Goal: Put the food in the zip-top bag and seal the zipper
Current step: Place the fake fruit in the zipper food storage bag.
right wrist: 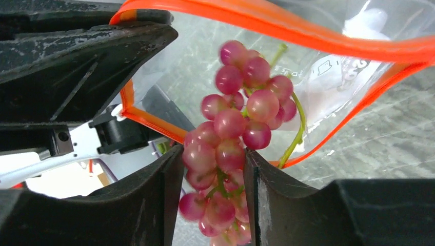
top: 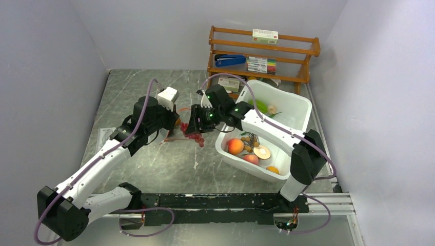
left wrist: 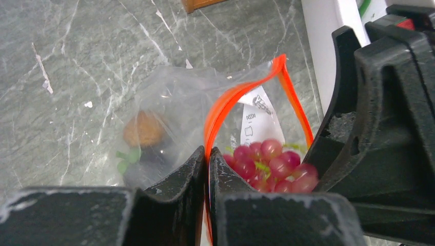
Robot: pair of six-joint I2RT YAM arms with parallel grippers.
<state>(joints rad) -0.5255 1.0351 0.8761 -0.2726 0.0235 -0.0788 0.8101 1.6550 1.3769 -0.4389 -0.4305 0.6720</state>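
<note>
The right gripper (right wrist: 213,154) was closed on the red grape bunch (right wrist: 241,102), one finger against each side of its lower berries, while the upper berries projected into the open mouth of the zip-top bag (right wrist: 333,77). The left gripper (left wrist: 208,154) was fully closed, pinching the zipper (left wrist: 225,102) at the near lip and holding the mouth as a narrow loop. Deeper in the bag lay the orange round fruit (left wrist: 143,129). The loop was narrow and the right fingers filled much of it: a release made too high would likely let the bunch snag on the strip and drop onto the table (top: 169,169). Fingers drawn back carelessly could drag the thin lip out of the left pinch. A stem left across the strip would prevent sealing. The left arm (top: 97,169) ran from its base at 7 o'clock toward 1 o'clock, wrist turned toward 3 o'clock. The right arm (top: 272,130) rose from 5 o'clock and reached toward 10 o'clock over the white bin (top: 300,110), wrist pitched down. The bin, at 3 o'clock from the bag, held more food (top: 236,146); a wooden rack (top: 264,48) stood beyond at 12 o'clock
</note>
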